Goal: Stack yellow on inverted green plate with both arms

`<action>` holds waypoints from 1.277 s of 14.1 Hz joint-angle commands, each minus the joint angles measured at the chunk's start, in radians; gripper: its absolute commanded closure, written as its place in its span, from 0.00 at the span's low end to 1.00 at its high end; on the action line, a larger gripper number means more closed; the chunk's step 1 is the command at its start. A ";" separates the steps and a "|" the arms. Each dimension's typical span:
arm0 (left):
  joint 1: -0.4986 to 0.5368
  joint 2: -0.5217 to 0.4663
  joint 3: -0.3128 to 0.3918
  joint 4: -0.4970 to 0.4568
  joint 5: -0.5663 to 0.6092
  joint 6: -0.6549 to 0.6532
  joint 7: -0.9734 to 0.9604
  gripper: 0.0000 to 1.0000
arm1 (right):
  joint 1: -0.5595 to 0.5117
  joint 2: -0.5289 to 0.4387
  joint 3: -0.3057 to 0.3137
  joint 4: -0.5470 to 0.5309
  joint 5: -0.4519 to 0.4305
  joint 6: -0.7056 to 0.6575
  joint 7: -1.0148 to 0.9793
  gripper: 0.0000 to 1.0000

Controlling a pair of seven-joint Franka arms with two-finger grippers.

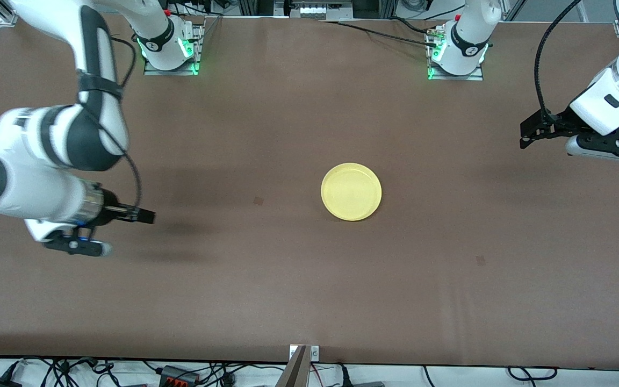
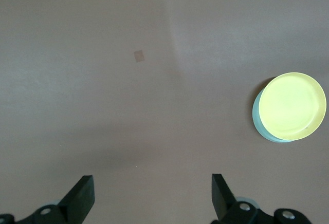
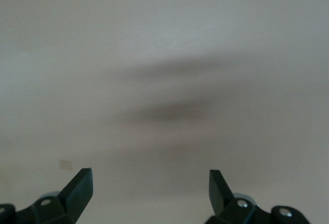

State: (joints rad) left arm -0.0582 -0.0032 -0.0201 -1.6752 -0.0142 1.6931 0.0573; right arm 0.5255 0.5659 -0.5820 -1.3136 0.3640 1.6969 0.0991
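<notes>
1. The table (image 1: 299, 301) is covered in a plain brown cloth, with a small darker patch (image 1: 480, 260) toward the left arm's end, nearer the front camera than the plates
2. The right gripper (image 1: 145, 216) hangs over bare cloth at the right arm's end of the table; a soft shadow lies on the cloth beside it
3. In the right wrist view its two black fingers (image 3: 77, 190) stand wide apart with nothing between them, only bare cloth and a blurred shadow below
4. The yellow plate (image 1: 351, 192) lies near the middle of the table, rim up
5. It sits on top of the green plate (image 2: 258, 124), which shows only in the left wrist view as a thin mint crescent sticking out from under one edge of the yellow; the front view shows no green
6. A second small dark patch (image 1: 258, 200) lies on the cloth beside the plates, toward the right arm's end
7. The left gripper (image 1: 527, 133) is up over the left arm's end of the table, well apart from the plates
8. In the left wrist view its fingers (image 2: 82, 198) are spread wide and empty
9. Neither gripper touches either plate
10. The two arm bases (image 1: 170, 48) stand along the table edge farthest from the front camera
</notes>
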 commanded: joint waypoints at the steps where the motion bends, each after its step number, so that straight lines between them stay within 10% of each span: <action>1: 0.001 -0.015 -0.003 -0.005 -0.004 -0.013 0.015 0.00 | -0.038 -0.018 -0.002 0.051 -0.007 -0.055 -0.024 0.00; 4: 0.000 -0.015 -0.003 0.000 -0.004 -0.015 0.015 0.00 | -0.082 -0.073 0.022 0.048 -0.008 -0.045 -0.004 0.00; 11: -0.006 -0.015 -0.001 0.002 -0.004 -0.016 0.013 0.00 | -0.464 -0.320 0.434 -0.048 -0.270 -0.060 -0.013 0.00; 18: -0.005 -0.015 -0.001 0.002 -0.006 -0.012 0.012 0.00 | -0.576 -0.411 0.538 -0.088 -0.378 -0.079 -0.044 0.00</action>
State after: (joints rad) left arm -0.0645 -0.0054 -0.0224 -1.6748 -0.0142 1.6895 0.0573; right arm -0.0389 0.1870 -0.0756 -1.3680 0.0293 1.6174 0.0716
